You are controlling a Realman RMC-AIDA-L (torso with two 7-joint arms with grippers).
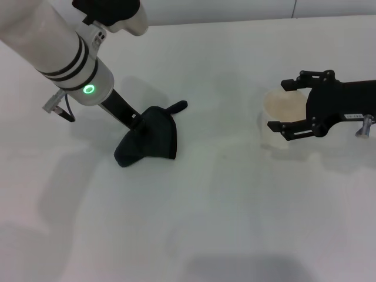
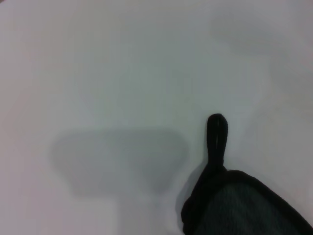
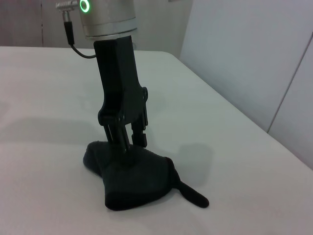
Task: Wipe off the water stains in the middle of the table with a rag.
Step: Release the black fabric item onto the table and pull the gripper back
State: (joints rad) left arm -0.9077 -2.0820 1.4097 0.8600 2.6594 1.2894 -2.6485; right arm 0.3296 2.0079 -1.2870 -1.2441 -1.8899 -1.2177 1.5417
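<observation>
Left gripper partly open at the rag; right gripper open around the cup. Wipe flat, with steady pressure.

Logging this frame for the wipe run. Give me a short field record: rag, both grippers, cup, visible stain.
rag: black cloth bunched up on the white table, pointed tail toward the far edge
left gripper: at the rag, fingers partly open
right gripper: open, its fingers either side of the pale cup
cup: upright, to the robot's right of the rag
stain: no puddle visible; may be under the rag
</observation>
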